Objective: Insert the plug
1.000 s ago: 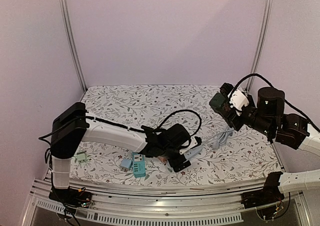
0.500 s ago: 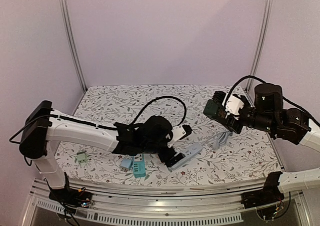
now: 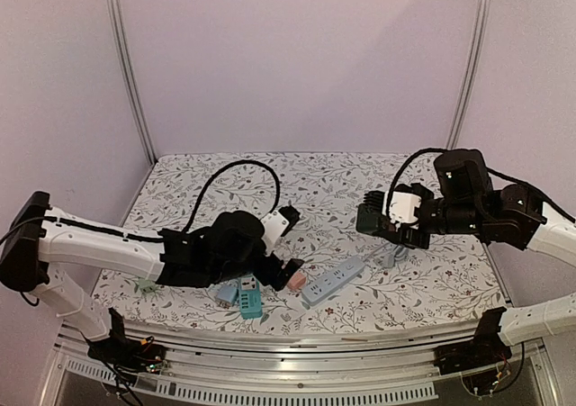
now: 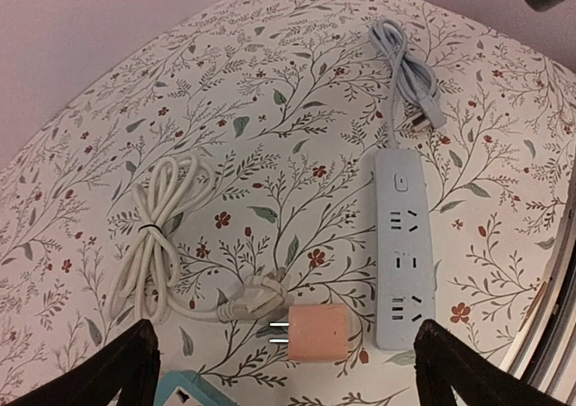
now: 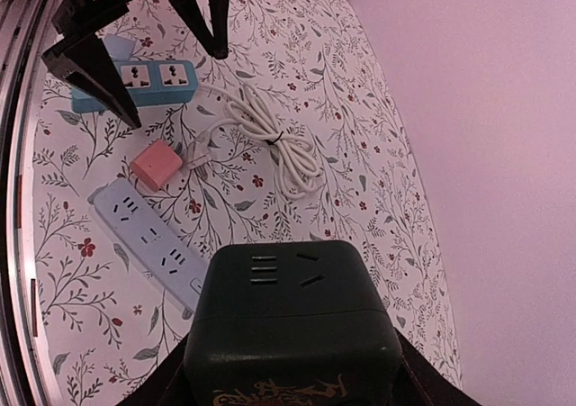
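A pink plug [image 4: 317,331] lies on the flowered mat with its two prongs pointing left, next to a pale blue power strip [image 4: 399,260]. My left gripper [image 4: 292,367] hangs open above the plug, one finger on either side and well clear of it. In the top view the plug [image 3: 296,281] sits by the left gripper [image 3: 290,248], left of the strip [image 3: 333,280]. My right gripper [image 5: 292,374] is shut on a dark green socket cube [image 5: 292,320], held in the air over the mat with its slotted face outward. The top view shows the cube [image 3: 369,219] right of centre.
A white coiled cable [image 4: 157,235] ends in a plug touching the pink one. The strip's grey cord [image 4: 409,73] lies bundled beyond it. A teal double socket [image 3: 249,296], a light blue adapter [image 3: 226,293] and a small green part [image 3: 146,284] lie near the front rail.
My left arm has drawn back to the left, off the power strip, and the pink plug now shows beside it. The right gripper has carried the green cube left and lower.
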Robot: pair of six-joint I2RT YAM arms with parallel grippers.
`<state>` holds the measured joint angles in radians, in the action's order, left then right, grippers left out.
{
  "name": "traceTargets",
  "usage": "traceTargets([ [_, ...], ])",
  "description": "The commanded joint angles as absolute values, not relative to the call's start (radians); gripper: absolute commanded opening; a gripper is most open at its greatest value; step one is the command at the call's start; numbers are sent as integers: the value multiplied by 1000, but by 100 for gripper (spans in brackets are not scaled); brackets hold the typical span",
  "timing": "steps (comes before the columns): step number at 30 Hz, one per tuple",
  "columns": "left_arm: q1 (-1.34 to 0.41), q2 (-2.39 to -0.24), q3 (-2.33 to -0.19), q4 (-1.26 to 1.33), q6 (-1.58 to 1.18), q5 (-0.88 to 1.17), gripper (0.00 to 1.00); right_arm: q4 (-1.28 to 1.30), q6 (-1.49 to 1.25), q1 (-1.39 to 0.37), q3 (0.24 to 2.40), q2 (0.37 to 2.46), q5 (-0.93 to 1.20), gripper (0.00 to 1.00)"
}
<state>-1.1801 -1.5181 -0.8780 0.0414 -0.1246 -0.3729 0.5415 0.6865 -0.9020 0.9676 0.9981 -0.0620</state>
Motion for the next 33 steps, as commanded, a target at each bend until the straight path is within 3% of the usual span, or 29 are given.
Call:
traceTargets([
  [1, -1137, -1425, -789, 85, -223, -449, 98, 620, 739, -897, 1068, 1048, 64, 0],
  [8, -1097, -1340, -682, 131, -280, -428, 98, 731, 863, -895, 1159, 1157, 198, 0],
  [27, -1097, -1160, -521, 88, -356, -395, 96, 971, 1105, -862, 1383, 1541, 258, 0],
  [33, -1097, -1106, -460, 122, -363, -405, 99, 1024, 1119, -865, 1437, 1624, 282, 0],
])
